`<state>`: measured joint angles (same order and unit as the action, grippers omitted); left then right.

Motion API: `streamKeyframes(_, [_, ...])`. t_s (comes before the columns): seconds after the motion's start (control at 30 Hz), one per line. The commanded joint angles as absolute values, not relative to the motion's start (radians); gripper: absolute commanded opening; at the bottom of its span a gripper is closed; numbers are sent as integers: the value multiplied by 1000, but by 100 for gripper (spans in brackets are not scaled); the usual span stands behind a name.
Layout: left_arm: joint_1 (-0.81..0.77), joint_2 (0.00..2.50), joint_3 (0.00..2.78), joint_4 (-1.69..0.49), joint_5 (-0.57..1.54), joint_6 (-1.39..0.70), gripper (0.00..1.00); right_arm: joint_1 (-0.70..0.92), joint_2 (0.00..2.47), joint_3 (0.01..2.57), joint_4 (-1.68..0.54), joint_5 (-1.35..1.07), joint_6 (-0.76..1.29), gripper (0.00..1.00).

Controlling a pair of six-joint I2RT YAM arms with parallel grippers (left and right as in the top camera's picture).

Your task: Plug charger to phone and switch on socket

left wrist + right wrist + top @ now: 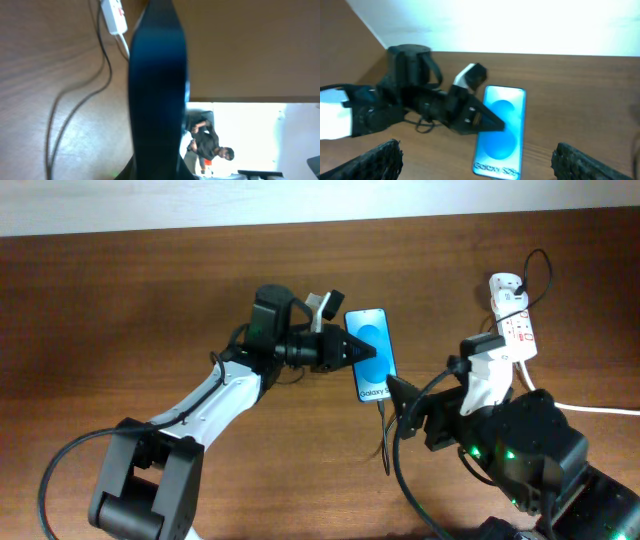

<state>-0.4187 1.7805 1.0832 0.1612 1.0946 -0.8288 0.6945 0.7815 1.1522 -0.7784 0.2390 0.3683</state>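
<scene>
The phone [372, 356] has a light-blue screen with "Galaxy" text and is held up above the table. My left gripper [360, 352] is shut on its left side. In the left wrist view the phone [157, 85] stands edge-on between the jaws [157, 172]. The right wrist view shows the phone [506, 115] with the left gripper [485, 120] on it. My right gripper [398, 406] is open and empty near the phone's lower right corner and higher than it, its fingers [477, 159] spread wide. The charger cable [386, 442] runs down from the phone's bottom edge; its tip is hidden. The socket [517, 328] lies at the right.
A white plug adapter [503, 285] sits at the socket's far end. The thick white cord [600, 410] runs off to the right. The socket [114, 17] and black cable [55, 115] also show in the left wrist view. The table's far edge meets a white wall.
</scene>
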Motion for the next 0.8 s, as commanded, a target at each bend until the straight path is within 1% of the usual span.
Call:
streamKeyframes(0.0, [-387,1773,1084,92,1005,-675,0,693,782,1166,-786,301,384,98])
streamKeyframes(0.07, [-387,1773,1084,0,910,-601,1,693,783,1166,-786,301,384,98])
streamKeyframes(0.13, [-387,1773,1084,-60,871,-546,0,693,783,1166,-787,300,384,99])
streamKeyframes(0.2, [-387,1775,1084,-65,862,-506,0,694,785,1166,-795,300,384,98])
streamKeyframes(0.3, [-385,1805,1084,-52,822,-498,0,694,786,1166,-809,300,384,99])
streamKeyframes(0.37, [-376,1871,1085,-26,852,-500,0,694,786,1166,-828,300,384,98])
streamKeyframes(0.47, [-344,1993,1115,10,987,-504,0,694,787,1166,-855,301,383,98])
streamKeyframes(0.53, [-324,2068,1159,9,1037,-508,0,694,789,1166,-872,301,383,98])
streamKeyframes(0.63, [-311,2160,1213,6,1071,-546,0,694,790,1166,-887,301,383,98])
streamKeyframes(0.77, [-297,2212,1220,-6,1071,-579,0,693,793,1166,-888,300,383,98])
